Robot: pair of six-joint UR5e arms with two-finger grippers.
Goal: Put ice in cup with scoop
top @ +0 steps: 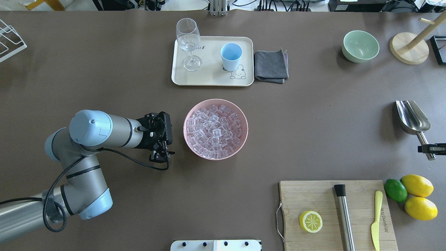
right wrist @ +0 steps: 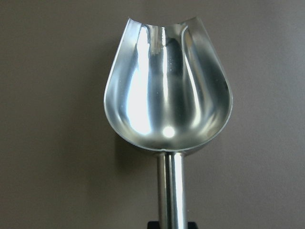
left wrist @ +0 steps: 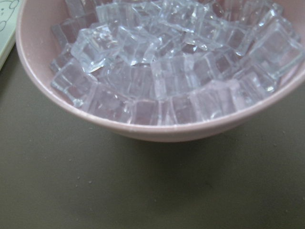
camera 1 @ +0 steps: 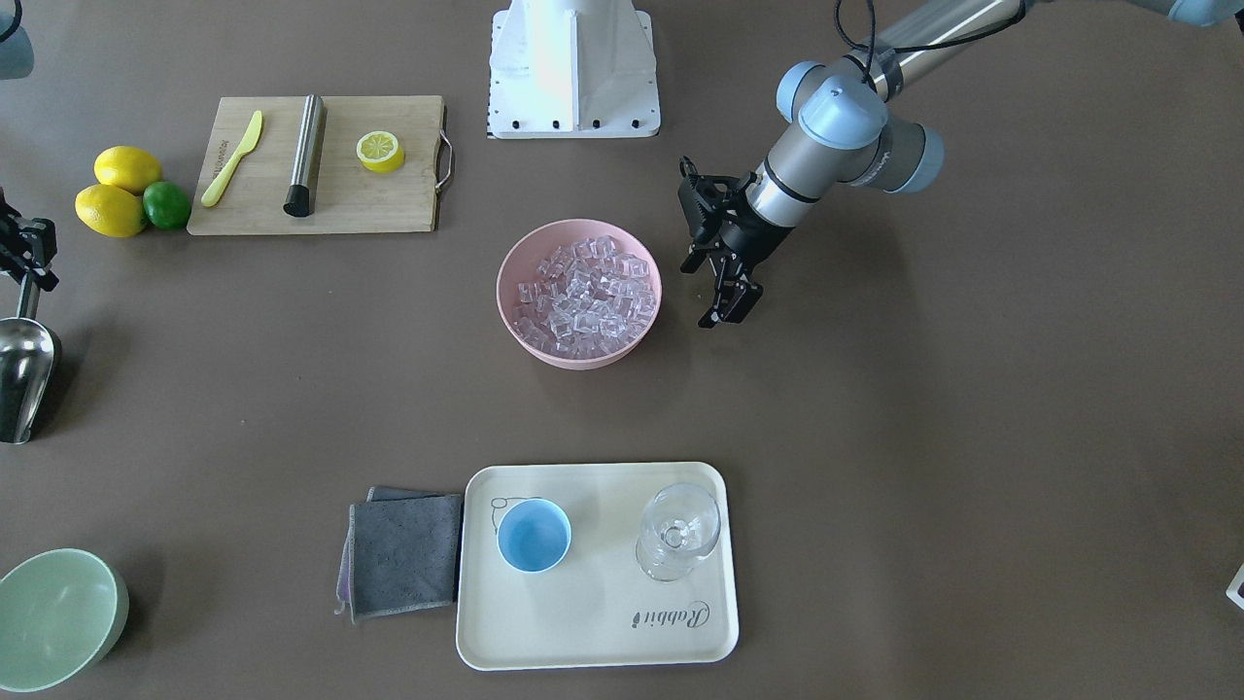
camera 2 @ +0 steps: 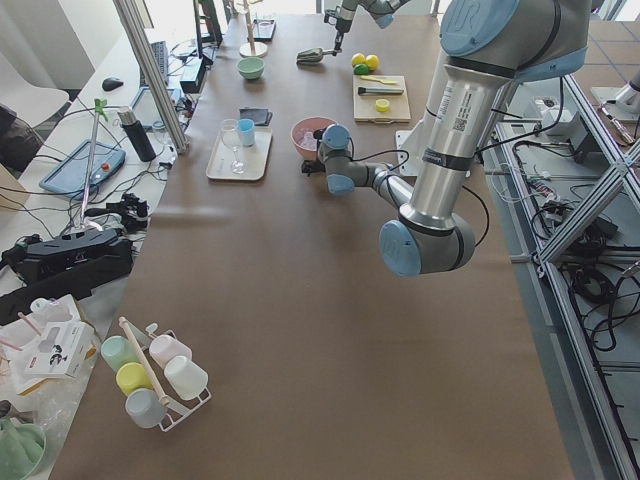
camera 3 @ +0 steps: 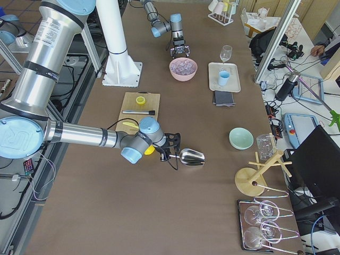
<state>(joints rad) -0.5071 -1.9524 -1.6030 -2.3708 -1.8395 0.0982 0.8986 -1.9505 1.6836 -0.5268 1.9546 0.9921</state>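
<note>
The ice point(camera 1: 583, 292) fills a pink bowl point(camera 1: 579, 360) at mid-table; it also shows in the overhead view point(top: 214, 129) and close up in the left wrist view point(left wrist: 157, 62). My left gripper point(top: 169, 136) is open and empty, just beside the bowl, level with its rim. The light-blue cup point(top: 231, 55) stands empty on a cream tray point(top: 209, 78). My right gripper point(top: 432, 149) is shut on the handle of the silver scoop point(top: 413, 116) at the table's far right side. The scoop's trough point(right wrist: 167, 90) is empty.
A clear stemmed glass point(top: 188, 38) stands on the tray beside the cup. A grey cloth point(top: 271, 66) lies next to the tray. A pale green bowl point(top: 360, 45), a cutting board point(top: 327, 198) with half a lemon, steel cylinder and knife, and lemons with a lime point(top: 395, 190) lie on the right.
</note>
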